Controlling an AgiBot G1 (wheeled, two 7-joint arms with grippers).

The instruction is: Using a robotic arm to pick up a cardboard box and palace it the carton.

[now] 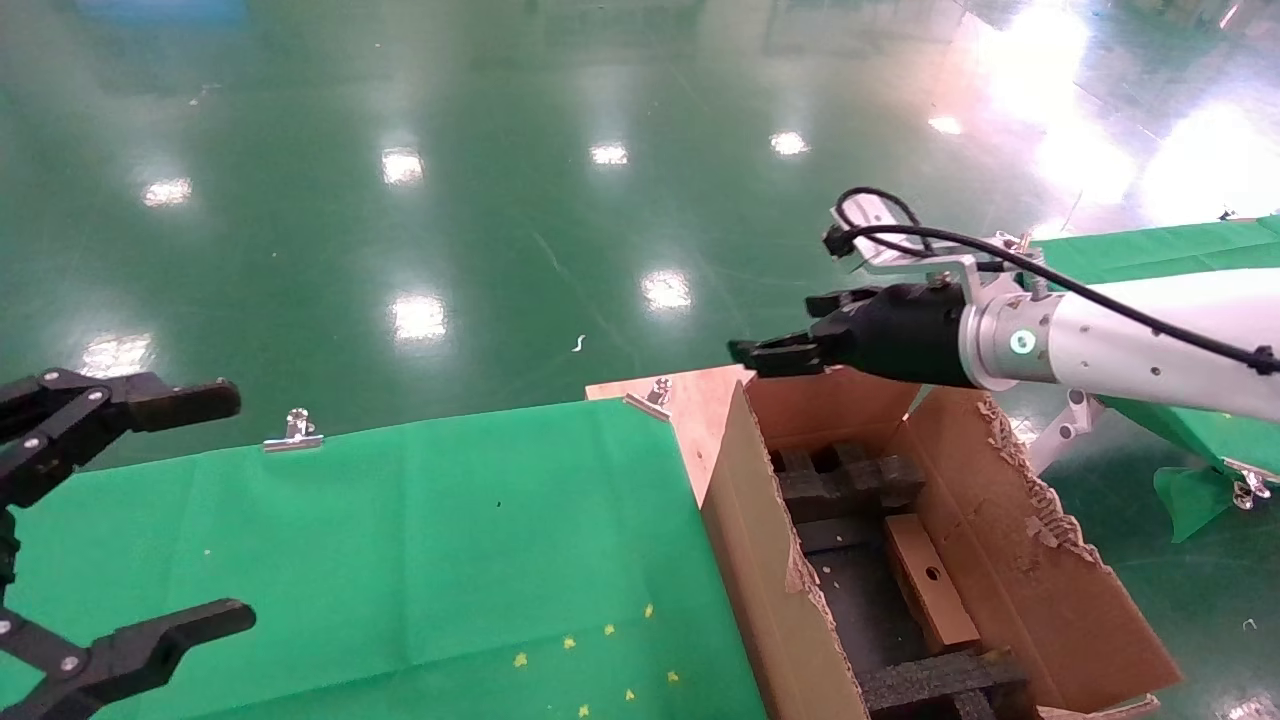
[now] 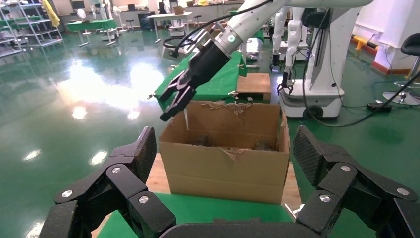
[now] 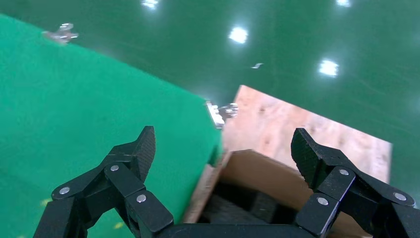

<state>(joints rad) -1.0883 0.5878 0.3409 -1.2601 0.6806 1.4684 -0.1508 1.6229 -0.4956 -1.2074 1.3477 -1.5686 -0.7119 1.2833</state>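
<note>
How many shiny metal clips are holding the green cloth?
3 in the head view. One silver metal clip sits on the green cloth's far edge, another at its corner by the big brown carton, one on the right-hand cloth. More may be hidden.

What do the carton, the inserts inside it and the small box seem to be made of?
Carton: brown corrugated cardboard, matte; its flap edges are ragged and torn. Inserts: probably black foam, dull and slightly grainy, cut into blocky notched shapes. Small box: smooth brown cardboard with a round hole, lying inside the carton. The right gripper hangs open above the carton's far end.
</note>
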